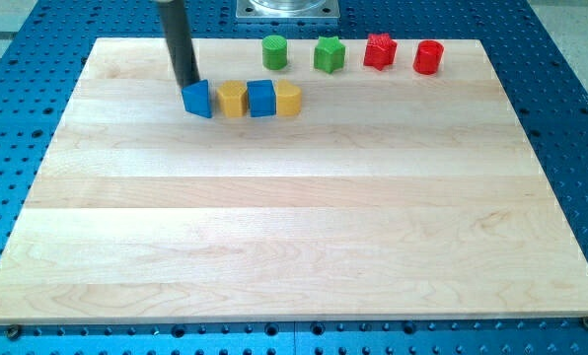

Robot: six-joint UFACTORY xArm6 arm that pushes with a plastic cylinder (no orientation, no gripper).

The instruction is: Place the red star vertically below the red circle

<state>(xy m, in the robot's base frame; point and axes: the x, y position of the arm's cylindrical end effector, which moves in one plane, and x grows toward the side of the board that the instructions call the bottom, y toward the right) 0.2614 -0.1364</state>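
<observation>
The red star sits near the view's top right, just left of the red circle; the two are side by side with a small gap. My tip is far to their left, near the view's top left, right at the upper left edge of a blue triangular block. The rod rises from there out of the view's top.
A row runs right of the blue triangular block: a yellow block, a blue cube, a yellow block. A green cylinder and a green star stand left of the red star. The wooden board lies on a blue perforated table.
</observation>
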